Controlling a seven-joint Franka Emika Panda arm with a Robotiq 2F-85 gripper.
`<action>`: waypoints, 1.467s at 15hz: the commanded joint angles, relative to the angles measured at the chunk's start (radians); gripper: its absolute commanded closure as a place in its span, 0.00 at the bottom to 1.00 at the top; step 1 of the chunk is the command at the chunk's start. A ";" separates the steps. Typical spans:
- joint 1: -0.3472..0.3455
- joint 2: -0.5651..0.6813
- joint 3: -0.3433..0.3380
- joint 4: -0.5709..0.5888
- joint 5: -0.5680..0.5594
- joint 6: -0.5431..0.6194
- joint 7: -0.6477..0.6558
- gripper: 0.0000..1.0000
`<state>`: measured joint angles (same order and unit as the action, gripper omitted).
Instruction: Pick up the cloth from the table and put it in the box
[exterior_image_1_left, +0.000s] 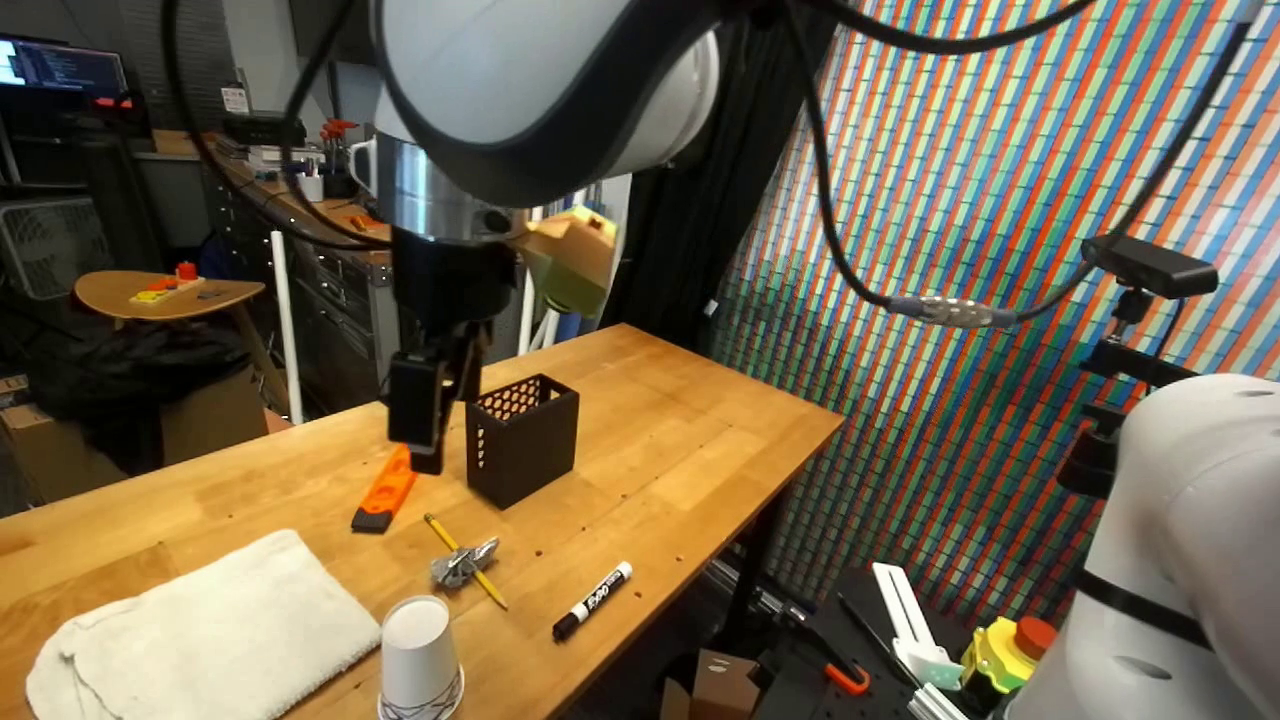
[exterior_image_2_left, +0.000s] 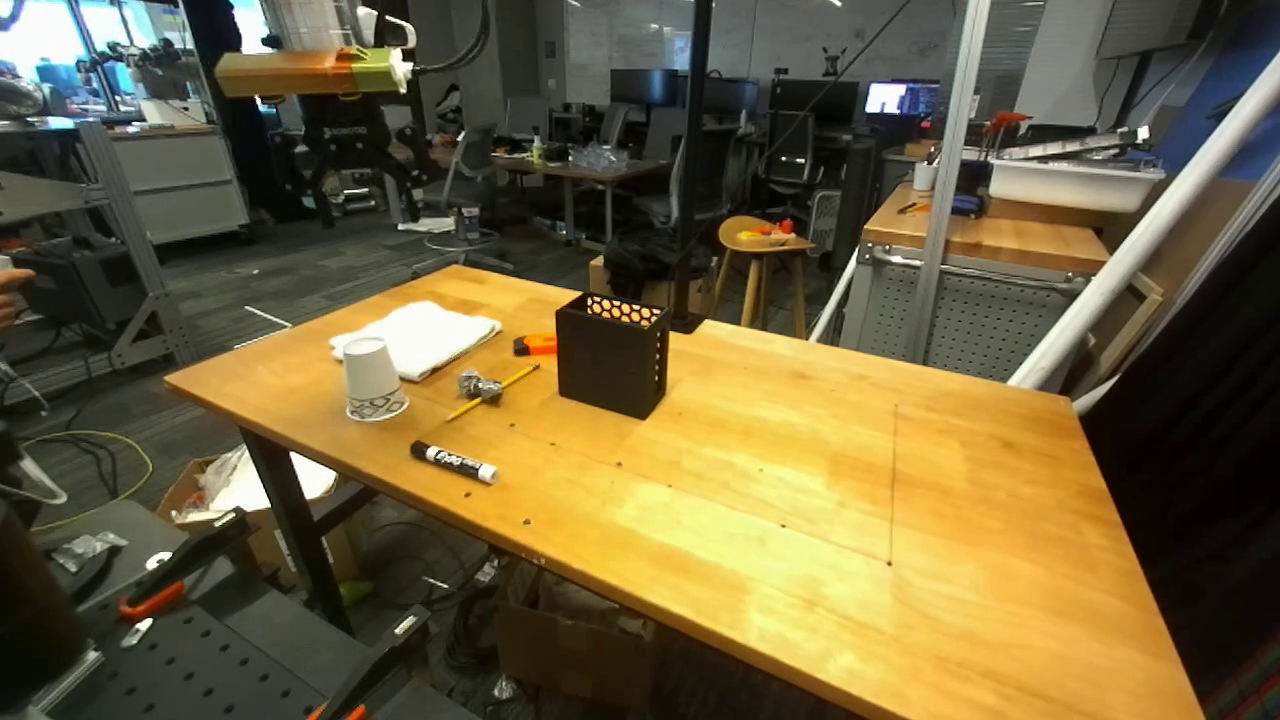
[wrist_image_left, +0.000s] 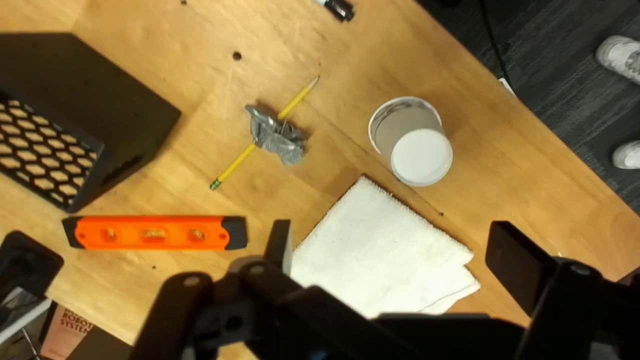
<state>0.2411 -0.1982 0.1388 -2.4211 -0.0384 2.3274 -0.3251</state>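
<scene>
reaching for the cloth (exterior_image_1_left: 215, 630), by the look of it: no grasp made yet, the black box (exterior_image_1_left: 525, 445) to be filled.

the tool (wrist_image_left: 392, 250) hangs above the bench (exterior_image_2_left: 780, 440), spread wide and holding nothing, while the cloth lies folded on the bench, well apart from the black box. the next move likely calls for lowering onto the cloth, pinching an edge or fold, then lifting high toward the black box; its mouth looks small beside the cloth, so bunching may be needed. counted: one cloth, one black box, one orange level (wrist_image_left: 152, 233) just beside the black box, one pencil (wrist_image_left: 235, 166) near it with one crumpled grey scrap (wrist_image_left: 277, 135) over or around its middle (cannot tell which), one marker (exterior_image_2_left: 453, 462) and one upturned cup (wrist_image_left: 421, 157), each farther from the black box than the pencil.
</scene>
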 joint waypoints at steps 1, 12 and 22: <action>-0.002 0.190 0.036 0.186 -0.078 0.047 -0.045 0.00; 0.019 0.665 0.097 0.528 -0.218 0.154 -0.094 0.00; 0.065 0.962 0.096 0.702 -0.288 0.206 -0.128 0.00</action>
<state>0.2950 0.6878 0.2332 -1.7974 -0.3061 2.5237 -0.4319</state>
